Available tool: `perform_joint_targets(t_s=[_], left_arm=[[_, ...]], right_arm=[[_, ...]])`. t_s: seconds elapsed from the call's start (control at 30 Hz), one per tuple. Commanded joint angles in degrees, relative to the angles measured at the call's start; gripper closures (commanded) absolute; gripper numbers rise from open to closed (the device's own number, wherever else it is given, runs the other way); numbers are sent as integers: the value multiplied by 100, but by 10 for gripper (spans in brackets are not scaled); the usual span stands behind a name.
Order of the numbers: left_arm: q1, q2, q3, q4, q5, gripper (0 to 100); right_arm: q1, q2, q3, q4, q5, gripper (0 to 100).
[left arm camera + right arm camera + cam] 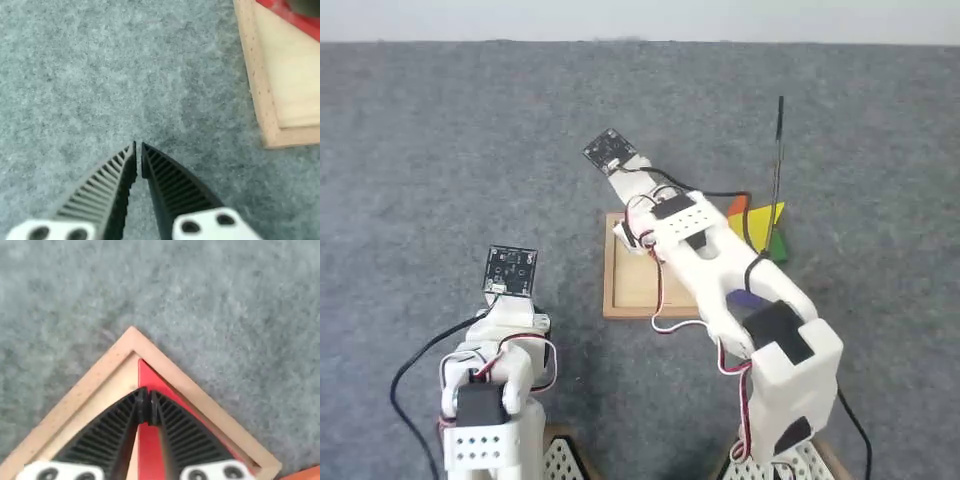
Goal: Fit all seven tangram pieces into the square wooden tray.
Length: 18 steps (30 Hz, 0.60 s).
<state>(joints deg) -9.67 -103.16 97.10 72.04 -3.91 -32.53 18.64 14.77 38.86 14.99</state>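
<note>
Right end effector [148, 402] closed, tips over the red piece [152, 380] lying in 1 corner of the wooden tray [90, 380]; left end effector [138, 146] closed above grey tabletop [75, 75] near the tray's rim.

We look down on the grey desk [440, 130] from high behind both arms. Wrist cameras sight closely down along the left tool [138, 152] and right tool [149, 405]; all three views share part of the wooden tray [625, 285].

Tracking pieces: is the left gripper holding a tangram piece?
No, the left gripper is shut on nothing, over the grey mat beside the tray.
</note>
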Motion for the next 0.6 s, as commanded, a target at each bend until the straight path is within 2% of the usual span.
perform_joint_targets(t_s=[0.0, 0.23, 0.4, 0.57], left_arm=[[35, -97, -57, 18, -9, 979], [35, -97, -57, 18, -9, 979], [35, -97, -57, 18, -9, 979], [35, -97, -57, 18, -9, 979]], right_arm=[[136, -31, -53, 110, 220, 992], [75, -646, -44, 66, 237, 992], [127, -2193, 44, 1015, 211, 992], [620, -3741, 44, 2343, 237, 992]])
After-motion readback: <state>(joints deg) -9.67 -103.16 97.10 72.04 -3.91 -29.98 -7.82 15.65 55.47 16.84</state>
